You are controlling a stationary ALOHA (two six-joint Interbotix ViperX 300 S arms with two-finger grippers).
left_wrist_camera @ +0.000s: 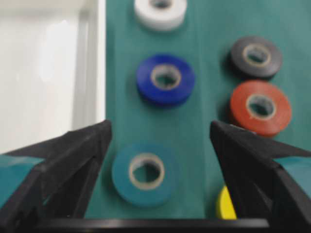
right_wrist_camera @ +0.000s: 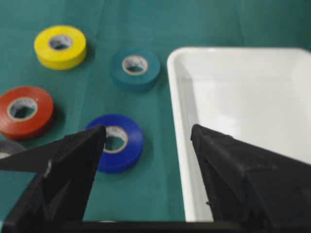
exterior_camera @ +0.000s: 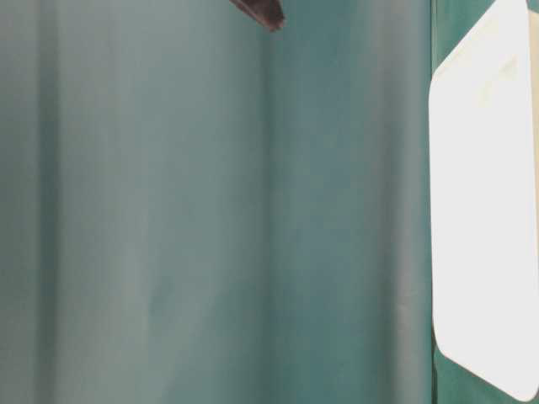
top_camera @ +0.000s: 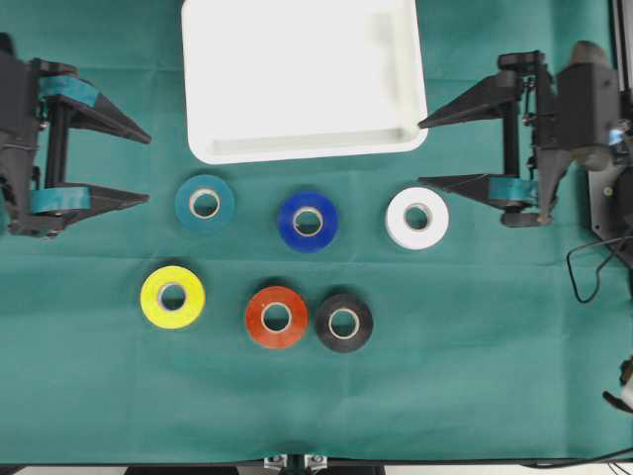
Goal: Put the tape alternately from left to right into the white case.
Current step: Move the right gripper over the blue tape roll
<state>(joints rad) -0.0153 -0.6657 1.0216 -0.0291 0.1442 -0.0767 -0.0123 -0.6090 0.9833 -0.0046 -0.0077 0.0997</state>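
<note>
My white case (top_camera: 302, 79) lies at twelve o'clock, long axis running nine to three, nothing inside; the six tape rolls (top_camera: 308, 221) lie flat, cores up, toward six; my left gripper (top_camera: 148, 168) and right gripper (top_camera: 419, 152) gape wide, holding nothing

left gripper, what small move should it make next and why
Probably ease the left gripper toward the teal roll and lower over it. Its jaws stand open, that roll is nearest on its side, all six rolls lie on the cloth, and the white case holds none.
</note>
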